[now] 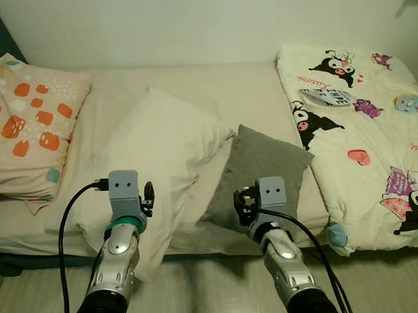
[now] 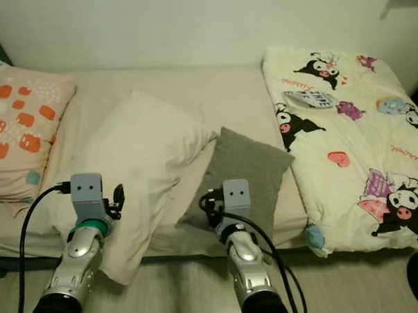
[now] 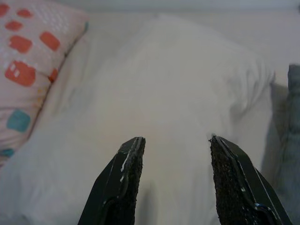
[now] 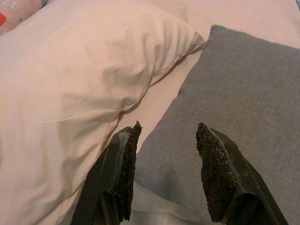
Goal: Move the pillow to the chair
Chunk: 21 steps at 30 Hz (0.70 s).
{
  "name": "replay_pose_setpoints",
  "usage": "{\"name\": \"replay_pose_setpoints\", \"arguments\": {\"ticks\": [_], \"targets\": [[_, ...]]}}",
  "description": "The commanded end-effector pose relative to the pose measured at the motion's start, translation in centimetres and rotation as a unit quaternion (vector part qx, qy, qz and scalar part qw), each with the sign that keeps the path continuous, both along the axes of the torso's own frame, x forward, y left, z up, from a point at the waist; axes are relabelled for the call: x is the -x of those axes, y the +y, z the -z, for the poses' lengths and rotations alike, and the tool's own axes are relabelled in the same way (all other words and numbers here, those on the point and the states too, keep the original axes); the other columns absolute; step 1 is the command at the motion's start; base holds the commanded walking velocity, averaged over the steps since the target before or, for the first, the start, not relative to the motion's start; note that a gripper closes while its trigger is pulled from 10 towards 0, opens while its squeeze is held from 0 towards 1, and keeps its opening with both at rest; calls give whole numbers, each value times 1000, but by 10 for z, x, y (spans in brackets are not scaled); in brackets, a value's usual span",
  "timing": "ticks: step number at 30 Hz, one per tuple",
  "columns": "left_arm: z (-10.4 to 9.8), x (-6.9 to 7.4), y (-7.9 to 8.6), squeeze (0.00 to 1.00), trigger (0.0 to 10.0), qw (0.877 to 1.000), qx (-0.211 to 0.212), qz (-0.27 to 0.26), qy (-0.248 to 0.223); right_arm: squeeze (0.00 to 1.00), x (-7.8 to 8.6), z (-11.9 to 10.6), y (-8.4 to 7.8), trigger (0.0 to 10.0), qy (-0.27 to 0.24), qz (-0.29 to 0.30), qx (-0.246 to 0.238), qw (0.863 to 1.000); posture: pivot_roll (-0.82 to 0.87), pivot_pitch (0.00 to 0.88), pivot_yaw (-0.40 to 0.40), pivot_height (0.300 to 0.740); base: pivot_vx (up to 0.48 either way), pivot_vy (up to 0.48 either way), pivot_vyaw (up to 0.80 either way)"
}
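Status: task at its start, nothing grasped, no pillow lifted. No chair is visible, so the carry and placement are all still to do.

Bed (image 1: 247,82) spans the head view. Large white pillow (image 1: 153,159) lies at about 9 o'clock from frame centre, its near corner drooping over the bed's front edge. Grey cushion (image 1: 262,171) lies just beside it at 4 o'clock of the white one, the white pillow's corner just short of its edge. Patterned orange pillow (image 1: 27,123) sits at 9 o'clock; cartoon-print quilt (image 1: 361,136) at 3 o'clock.

Left gripper (image 3: 173,176): fingers parted wide, empty, poised over the white pillow.

Right gripper (image 4: 164,171): fingers likewise spread, empty, hovering over the near edge of the grey cushion, beside the seam between the two.

Judgement: which pillow is the target is unclear; the arms address both. Remaining: close on pillow, lift, turn, find chair, set down.
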State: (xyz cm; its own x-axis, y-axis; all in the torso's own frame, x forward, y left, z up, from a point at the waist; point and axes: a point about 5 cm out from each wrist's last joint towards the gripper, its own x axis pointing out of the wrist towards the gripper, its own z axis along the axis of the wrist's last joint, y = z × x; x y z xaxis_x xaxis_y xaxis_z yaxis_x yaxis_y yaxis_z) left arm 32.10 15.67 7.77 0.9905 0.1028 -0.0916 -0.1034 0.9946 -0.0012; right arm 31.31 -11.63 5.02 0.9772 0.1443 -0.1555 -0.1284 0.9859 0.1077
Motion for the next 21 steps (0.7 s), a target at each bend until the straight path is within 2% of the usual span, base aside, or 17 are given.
{"name": "replay_pose_setpoints", "arguments": {"ticks": [1,4,9,12,16,21], "targets": [[4,3,1,0,10000,1000,-2,1,9,0,2,3,-1,10000,9,5,2,1000,134,54,73,740,0,0,0],[3,4,1,0,10000,1000,-20,7,3,0,1,1,0,10000,-5,8,23,1000,139,65,81,740,0,0,0],[4,7,6,0,10000,1000,-24,4,12,0,2,-3,9,10000,-23,2,33,999,155,71,96,740,0,0,0],[3,7,6,0,10000,1000,-27,7,13,0,1,-3,10,10000,-23,12,37,999,155,68,93,740,0,0,0],[3,6,12,0,10000,999,-39,-31,17,0,0,-5,6,10000,-35,28,69,997,148,61,87,740,0,0,0],[5,5,14,0,10000,998,-46,-41,33,0,-1,-1,4,10000,-12,27,48,998,142,48,81,740,0,0,0]]}}
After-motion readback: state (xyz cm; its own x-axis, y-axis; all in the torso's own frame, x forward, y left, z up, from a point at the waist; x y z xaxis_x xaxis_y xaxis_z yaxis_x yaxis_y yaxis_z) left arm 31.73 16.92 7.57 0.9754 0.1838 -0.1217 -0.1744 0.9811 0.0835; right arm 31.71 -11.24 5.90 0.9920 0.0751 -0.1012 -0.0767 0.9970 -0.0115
